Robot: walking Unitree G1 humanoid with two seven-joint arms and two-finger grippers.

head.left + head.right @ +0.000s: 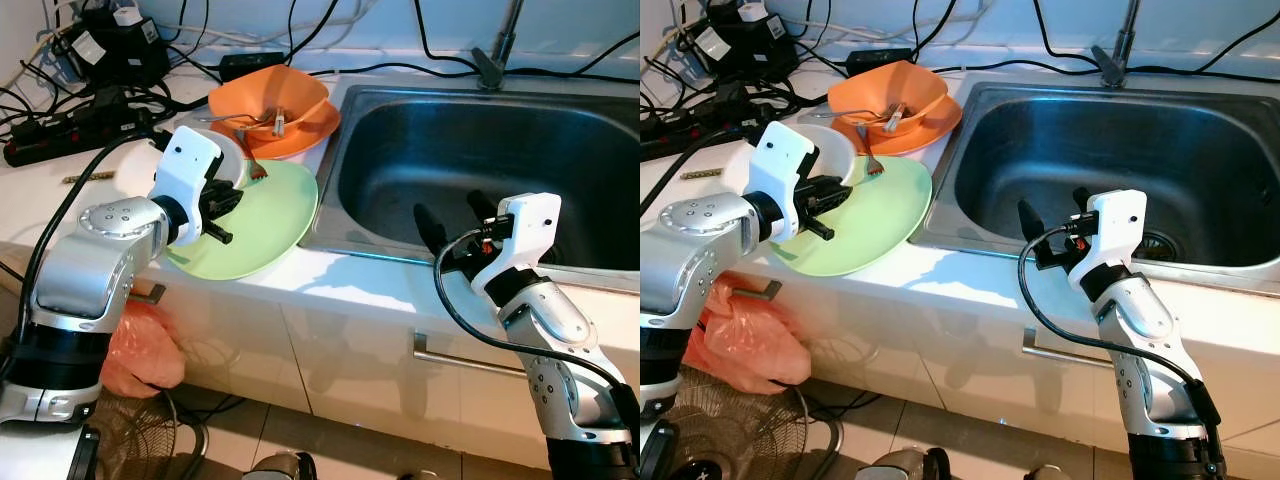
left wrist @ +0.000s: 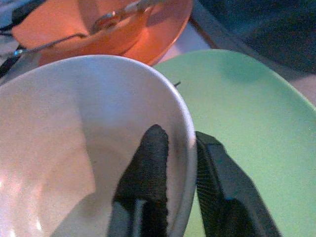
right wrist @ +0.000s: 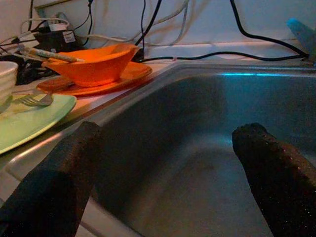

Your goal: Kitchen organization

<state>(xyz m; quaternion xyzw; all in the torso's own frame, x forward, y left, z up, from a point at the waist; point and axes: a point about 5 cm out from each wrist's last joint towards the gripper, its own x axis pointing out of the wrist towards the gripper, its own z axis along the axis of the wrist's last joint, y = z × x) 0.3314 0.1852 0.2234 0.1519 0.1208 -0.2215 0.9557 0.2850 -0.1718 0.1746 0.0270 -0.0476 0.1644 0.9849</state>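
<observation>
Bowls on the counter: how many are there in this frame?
2. The white bowl sits beside the green plate, its rim pinched by the left gripper. The orange bowl rests on the orange plate behind it.

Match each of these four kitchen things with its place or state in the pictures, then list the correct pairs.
Things:
1. round white bowl
2. orange bowl
3. silver fork
4. right gripper

Places or states:
A. open, above the steel sink
B. on the orange plate
C. lying on the light green plate
D. rim pinched by the left gripper

Pairs: 1-D, 2-B, 3-C, 4-A
</observation>
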